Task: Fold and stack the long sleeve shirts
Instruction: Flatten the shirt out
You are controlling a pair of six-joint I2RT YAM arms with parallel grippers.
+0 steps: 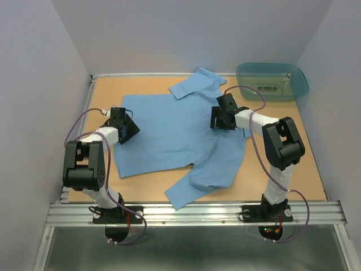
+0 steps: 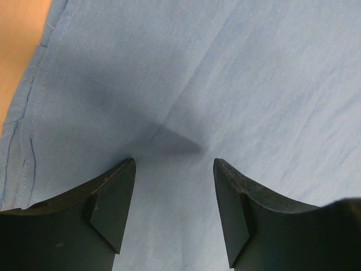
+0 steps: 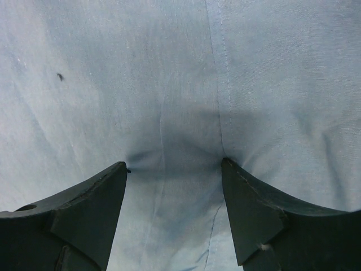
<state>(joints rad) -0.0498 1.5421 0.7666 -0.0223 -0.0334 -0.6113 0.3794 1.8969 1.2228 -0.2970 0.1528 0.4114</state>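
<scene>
The shirt (image 1: 175, 132) lies spread flat directly beneath both grippers. The left gripper (image 2: 175, 164) stands wide, with the hem (image 2: 34, 113) just to its left. The right gripper (image 3: 174, 164) also stands wide, its tips denting cloth beside a seam (image 3: 223, 84). Closing on flat fabric may catch too little, so the cloth could slip and skew the fold. No writing is readable.

Figure. Surroundings of the work area, top view.

A translucent teal plastic tub (image 1: 299, 86) stands at the far right corner of a tan wooden tabletop (image 1: 302, 169), close to the right wall; a dark shape shows through its side, too indistinct to identify. Plain grey-lilac walls (image 1: 34, 84) enclose the left, far and right sides. A ribbed aluminium rail (image 1: 192, 213) runs along the near edge.
</scene>
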